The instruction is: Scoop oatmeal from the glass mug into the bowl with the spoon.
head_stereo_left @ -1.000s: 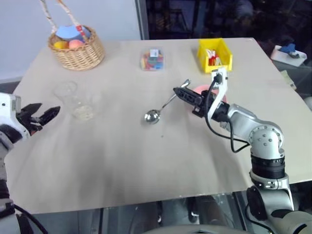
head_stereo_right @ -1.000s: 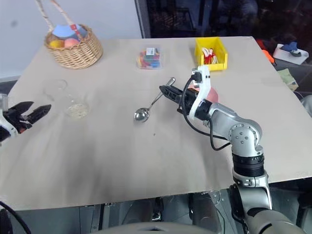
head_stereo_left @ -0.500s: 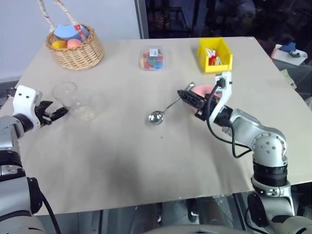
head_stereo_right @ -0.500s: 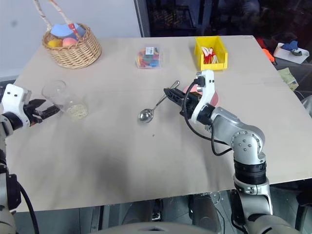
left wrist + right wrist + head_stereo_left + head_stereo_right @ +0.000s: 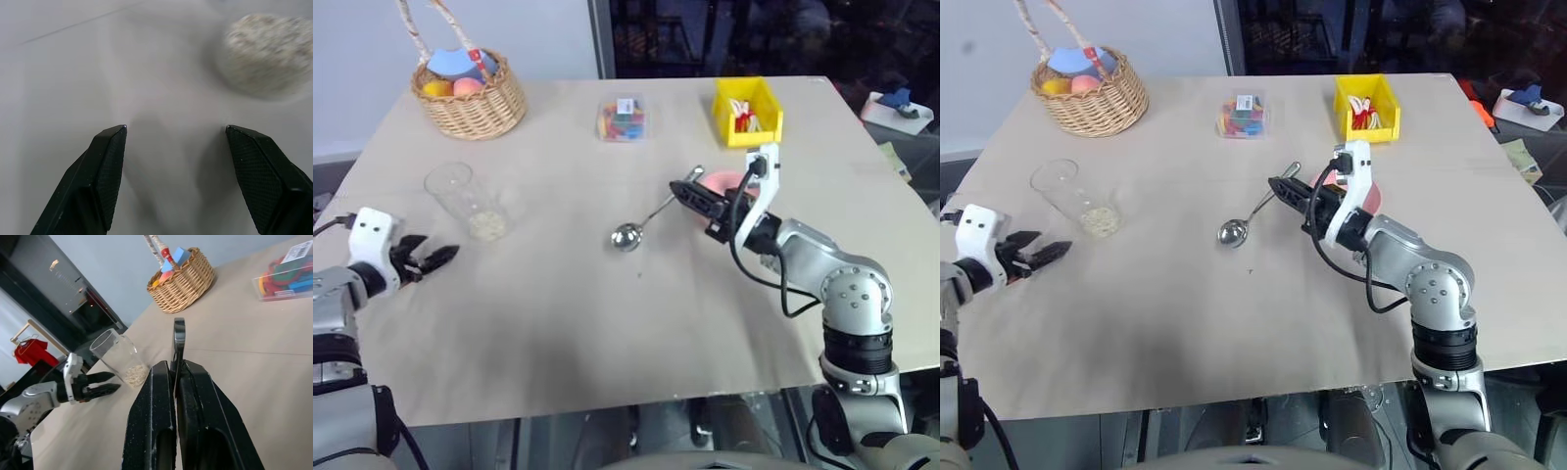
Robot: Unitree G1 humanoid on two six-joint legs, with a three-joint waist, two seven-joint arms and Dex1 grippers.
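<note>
Left gripper [image 5: 445, 256]: fingers spread, empty, low over the table [image 5: 558, 323], near the mug.
Mug [image 5: 462, 197]: upright on the table, oatmeal [image 5: 487, 227] at its base.
Spoon [image 5: 646, 219]: handle pinched by the right gripper [image 5: 678, 186], bowl end hanging down over the table centre.
Bowl [image 5: 724, 182]: pink, on the table, partly hidden behind the right gripper.

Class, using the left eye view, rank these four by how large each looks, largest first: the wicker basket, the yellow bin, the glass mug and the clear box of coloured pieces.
1. Wicker basket, clearly largest.
2. Yellow bin and glass mug: similar, and the mug lies nearer the camera, so I won't rank them.
3. Clear box of coloured pieces, smallest.
</note>
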